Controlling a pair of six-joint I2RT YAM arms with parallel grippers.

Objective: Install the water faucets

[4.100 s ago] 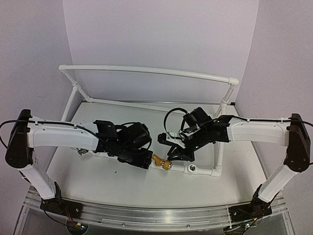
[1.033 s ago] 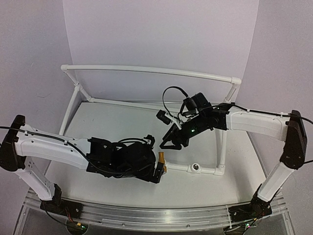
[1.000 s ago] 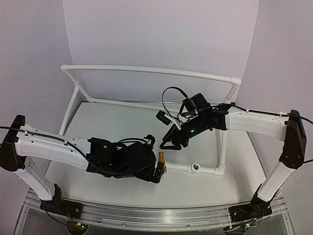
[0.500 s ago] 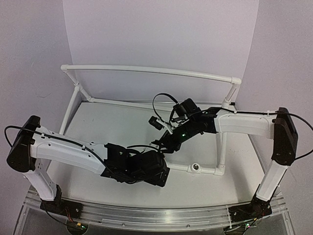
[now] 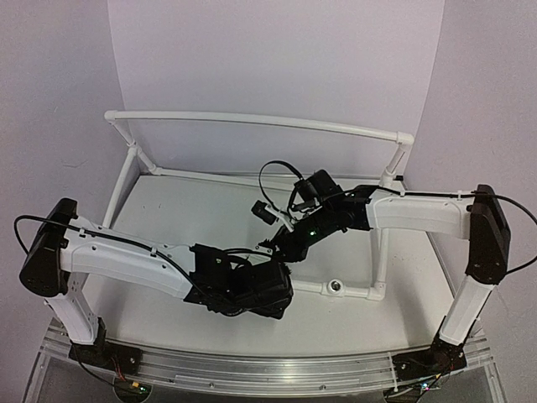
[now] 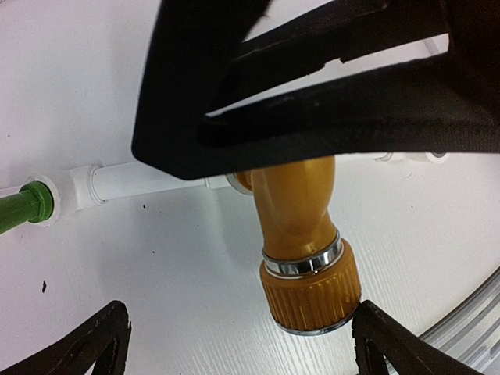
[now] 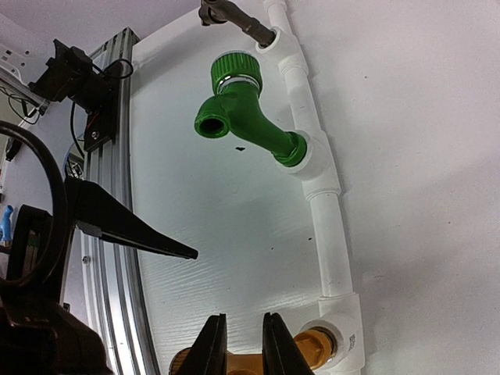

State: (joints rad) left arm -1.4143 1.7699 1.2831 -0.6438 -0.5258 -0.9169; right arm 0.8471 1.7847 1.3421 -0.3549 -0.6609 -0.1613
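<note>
Near rail of the pipe frame (image 5: 252, 120), left to right

The rail (image 7: 332, 234) follows the near edge of the worktop (image 5: 193, 210); it holds, in this order, the lever faucet (image 7: 234, 17), the middle faucet (image 7: 242, 117) and the third faucet (image 6: 301, 226), and one more socket (image 5: 335, 288) lies further right, towards the right edge

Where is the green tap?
In the right wrist view the green tap sits near the top, plugged into the white pipe, between the dark grey tap above and the gold tap below.
</note>
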